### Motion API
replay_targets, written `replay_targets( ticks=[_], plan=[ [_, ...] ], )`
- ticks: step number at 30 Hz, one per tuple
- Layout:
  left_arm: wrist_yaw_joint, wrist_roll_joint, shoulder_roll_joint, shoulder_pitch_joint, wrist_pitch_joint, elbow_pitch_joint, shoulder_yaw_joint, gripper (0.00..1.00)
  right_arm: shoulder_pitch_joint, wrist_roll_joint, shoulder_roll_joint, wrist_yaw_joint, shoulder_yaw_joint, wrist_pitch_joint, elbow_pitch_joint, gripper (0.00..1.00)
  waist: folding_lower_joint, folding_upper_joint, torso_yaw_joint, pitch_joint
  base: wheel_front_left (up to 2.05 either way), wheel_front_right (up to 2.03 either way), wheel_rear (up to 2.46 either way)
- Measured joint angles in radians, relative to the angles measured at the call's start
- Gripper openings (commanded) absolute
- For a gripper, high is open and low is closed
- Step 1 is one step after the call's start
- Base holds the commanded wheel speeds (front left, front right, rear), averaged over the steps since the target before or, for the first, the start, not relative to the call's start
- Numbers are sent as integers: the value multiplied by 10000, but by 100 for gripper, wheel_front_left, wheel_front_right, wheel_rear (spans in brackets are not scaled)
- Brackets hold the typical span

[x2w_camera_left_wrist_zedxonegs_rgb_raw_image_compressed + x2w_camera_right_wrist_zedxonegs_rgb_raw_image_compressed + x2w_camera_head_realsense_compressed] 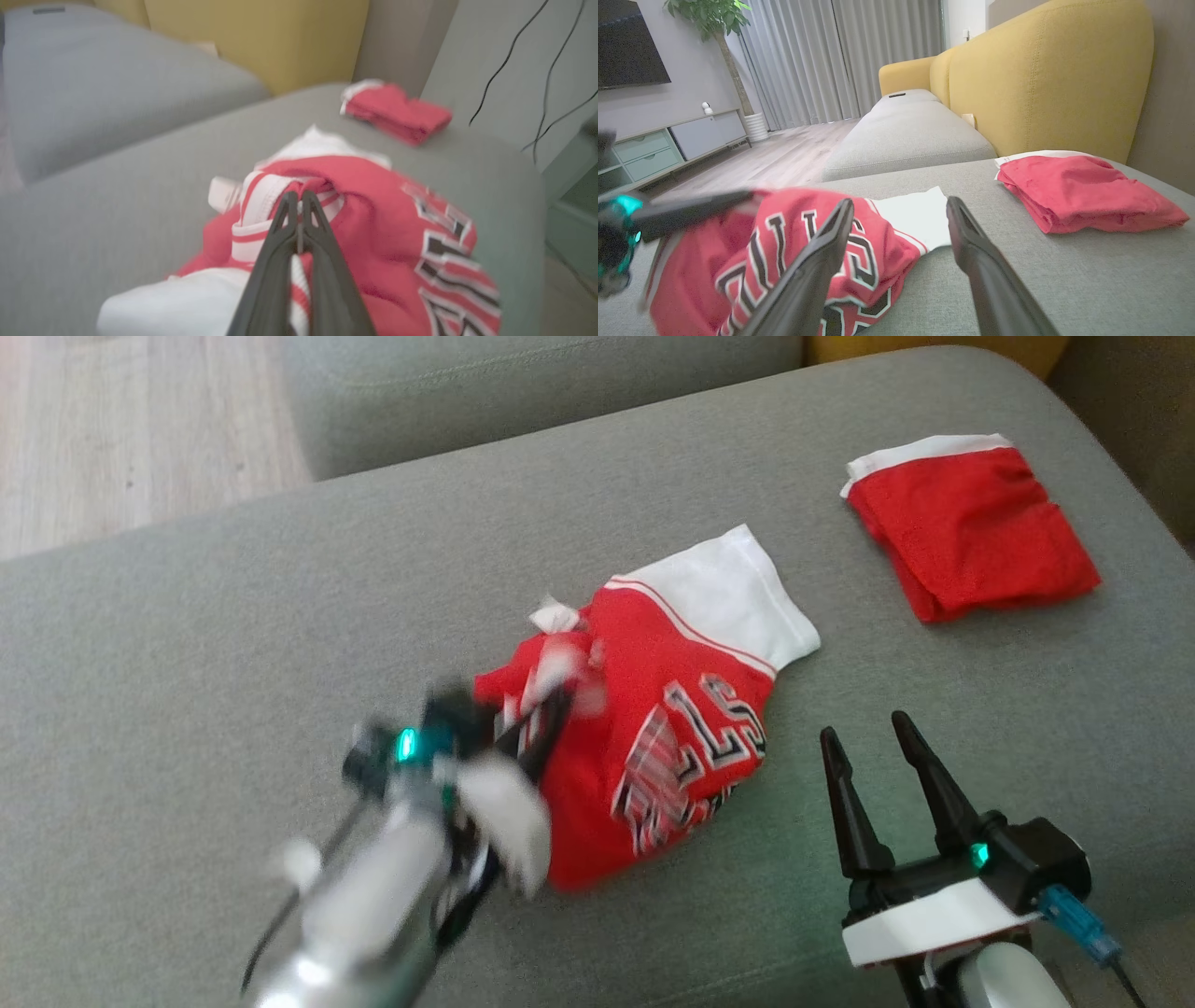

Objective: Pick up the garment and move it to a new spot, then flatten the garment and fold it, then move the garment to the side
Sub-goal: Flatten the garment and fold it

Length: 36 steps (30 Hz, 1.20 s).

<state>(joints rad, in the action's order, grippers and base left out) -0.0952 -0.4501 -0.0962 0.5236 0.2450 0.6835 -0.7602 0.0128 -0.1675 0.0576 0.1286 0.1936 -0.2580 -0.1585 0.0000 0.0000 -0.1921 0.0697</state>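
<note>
A folded red cloth with a white band (971,527) lies flat near the far right corner of the broad grey fabric sofa seat (187,644). Behind that seat rises a mustard-yellow upholstered backrest (1045,79), and a second grey seat cushion (906,135) adjoins it. Beyond the seat are a pale wooden floor (112,429), grey pleated curtains (822,60), a potted tree (724,46) and a low cabinet (668,144).

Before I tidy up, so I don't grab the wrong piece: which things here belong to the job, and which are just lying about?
In the job: lettered red jersey, pinched by the shut left gripper; open right gripper beside it.
Lying about: folded red garment; yellow backrest.
</note>
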Motion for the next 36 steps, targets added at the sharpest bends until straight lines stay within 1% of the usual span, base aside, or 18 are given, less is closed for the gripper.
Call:
replay_targets(
  ticks=[2, 4, 5, 6, 8, 9, 10, 12, 14, 16, 18, 20, 22, 26, 30, 33, 36],
  plan=[
    [90, 426, -153, -684, 31, -121, -71, 0, -6, 2, -10, 0, -13, 0, 17, 100, 0, 0, 65, 82, 0, 0, 0],
    [71, 554, -198, -1068, 35, -226, -130, 0, -11, 2, -6, 0, -81, 0, 27, 100, 0, 0, 150, 131, 0, 0, 0],
    [54, 560, -198, -1197, 44, -180, -322, 20, -10, 4, 4, 0, -134, 0, 31, 100, 0, 0, 205, 143, 0, 0, 0],
    [-21, 577, -194, -1317, 6, -119, -531, 100, -9, 12, 27, 0, -180, 0, 27, 100, 0, 0, 261, 147, 0, 0, 0],
    [-25, 527, -171, -1618, -31, -203, -654, 100, -9, 15, 48, 0, -238, 0, 29, 100, 0, 0, 370, 147, 0, 0, 0],
    [96, 458, -173, -1731, -82, -355, -596, 100, -8, 17, 48, 0, -251, 0, 29, 100, 0, 0, 419, 148, 0, 0, 0],
    [291, 441, -205, -1771, -115, -543, -533, 100, -8, 17, 48, 0, -251, 0, 29, 100, 0, 0, 459, 151, 0, 0, 0],
    [823, 441, -290, -1682, -249, -1151, -209, 100, -7, 17, 48, 0, -238, 0, 29, 100, 0, 0, 522, 168, 0, 0, 0],
    [1172, 441, -355, -1376, -539, -1875, 44, 100, -5, 15, 48, 0, -194, 0, 31, 100, 0, 0, 569, 223, 0, 0, 0],
    [1227, 389, -303, -883, -934, -2437, 188, 100, -8, 15, 44, 0, -117, 0, 35, 100, 0, 0, 600, 315, 0, 0, 0],
    [1283, 339, -194, -236, -1432, -2600, 217, 100, -16, 15, 48, 0, -38, 0, 36, 100, 0, 0, 602, 447, 0, 0, 0],
    [1300, 125, 23, 402, -2027, -2295, 305, 100, -58, 15, 54, 0, 46, 0, 38, 100, 0, 0, 565, 620, 0, 0, 0],
    [1290, 50, 184, 1008, -2522, -1578, 263, 100, -198, 15, 92, 0, 167, 0, 42, 100, 0, 0, 495, 830, 0, 0, 0],
    [1214, 88, 380, 2135, -2660, 44, 240, 100, -653, 15, 199, 0, 194, 0, 90, 100, 0, 0, 281, 1296, 0, 0, 0],
    [1162, 88, 483, 3173, -2773, 1442, -8, 100, -886, 13, 232, 0, 199, 0, 123, 100, 0, 0, 24, 1783, 0, 0, 0],
    [1034, -96, 552, 3674, -2767, 2080, -128, 100, -906, 13, 232, 0, 194, 0, 140, 100, 0, 0, -157, 2149, 0, 0, 0],
    [947, -422, 554, 3866, -2769, 2230, -385, 100, -935, 13, 230, 0, 213, 0, 142, 100, 0, 0, -269, 2367, 0, 0, 0]
  ],
)
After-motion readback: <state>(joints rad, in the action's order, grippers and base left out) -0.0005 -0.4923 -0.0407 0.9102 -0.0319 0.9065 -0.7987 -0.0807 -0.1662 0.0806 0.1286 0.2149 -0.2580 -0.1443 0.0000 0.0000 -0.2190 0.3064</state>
